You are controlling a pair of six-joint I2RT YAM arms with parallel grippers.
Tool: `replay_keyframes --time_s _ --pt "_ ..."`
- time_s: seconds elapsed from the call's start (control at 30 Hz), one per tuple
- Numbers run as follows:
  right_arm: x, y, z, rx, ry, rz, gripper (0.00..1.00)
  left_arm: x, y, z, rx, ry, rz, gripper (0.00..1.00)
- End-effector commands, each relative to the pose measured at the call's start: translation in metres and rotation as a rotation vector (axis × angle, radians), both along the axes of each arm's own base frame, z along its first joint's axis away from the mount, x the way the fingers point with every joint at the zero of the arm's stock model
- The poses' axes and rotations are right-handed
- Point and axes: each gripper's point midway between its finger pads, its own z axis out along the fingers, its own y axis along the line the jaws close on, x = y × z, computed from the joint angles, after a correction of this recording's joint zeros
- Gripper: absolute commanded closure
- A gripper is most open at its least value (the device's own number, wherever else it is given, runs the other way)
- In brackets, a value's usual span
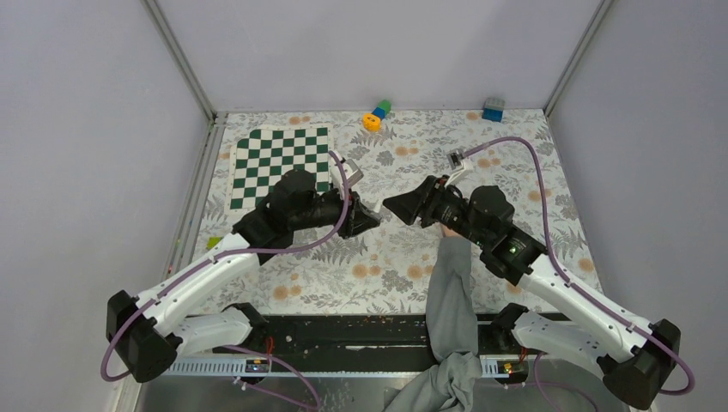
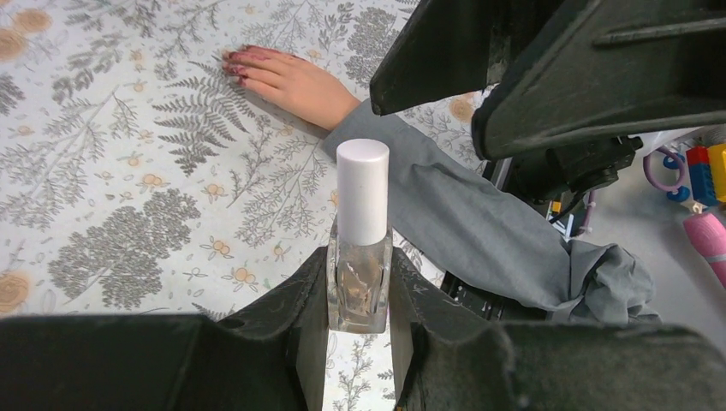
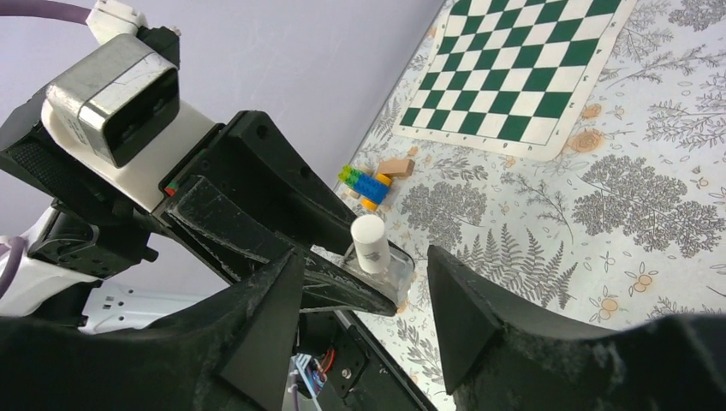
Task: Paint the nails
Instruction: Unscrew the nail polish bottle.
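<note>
My left gripper [image 2: 360, 267] is shut on a clear nail polish bottle [image 2: 360, 287] with a white cap [image 2: 362, 190], held upright above the table. The bare hand [image 2: 291, 81] in a grey sleeve [image 2: 479, 223] lies flat on the floral cloth, its dark-red nails [image 2: 236, 65] pointing away. My right gripper [image 3: 364, 317] is open, its jaws wide apart just in front of the bottle's cap [image 3: 370, 242] without touching it. In the top view the two grippers meet nose to nose, left [image 1: 371, 219] and right [image 1: 393, 206], and the right arm hides most of the hand [image 1: 446, 230].
A green-and-white chessboard mat [image 1: 282, 163] lies at the back left. Toy blocks [image 1: 376, 114] and a blue block [image 1: 493, 109] sit by the back wall. The grey sleeve [image 1: 451, 296] crosses the table's near edge between the arm bases.
</note>
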Motion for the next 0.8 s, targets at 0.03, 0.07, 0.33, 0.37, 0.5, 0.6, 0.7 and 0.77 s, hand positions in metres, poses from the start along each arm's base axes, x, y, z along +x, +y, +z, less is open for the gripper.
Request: replay_keyframes --time_s 0.03,0.07,0.33,0.37,0.5,0.6,0.7,0.77 --pt "0.003 0.01 0.016 -0.003 -0.039 0.002 0.42 -0.006 -0.013 0.008 -0.094 0.034 -0.05 1.0" --pt "0.002 0.012 0.013 -0.009 -0.027 0.002 0.44 -0.008 -0.014 0.011 -0.099 0.031 -0.056 1.0" --pt "-0.003 0.03 0.003 -0.023 0.01 0.032 0.54 -0.004 -0.007 0.011 -0.084 0.003 -0.019 1.0" --pt "-0.002 0.031 0.001 -0.028 0.012 0.03 0.56 -0.004 -0.008 0.011 -0.084 0.005 -0.024 1.0" --pt "0.002 0.031 0.0 -0.03 0.01 0.012 0.61 -0.004 -0.009 0.009 -0.08 0.015 -0.027 1.0" --pt "0.005 0.029 -0.001 -0.04 0.005 -0.01 0.67 -0.004 -0.009 0.008 -0.078 0.017 -0.025 1.0" --pt "0.007 0.027 -0.002 -0.046 0.003 -0.021 0.75 -0.005 -0.01 0.008 -0.079 0.019 -0.032 1.0" --pt "0.007 0.029 -0.002 -0.042 0.004 -0.012 0.82 -0.006 -0.01 0.009 -0.081 0.02 -0.04 1.0"
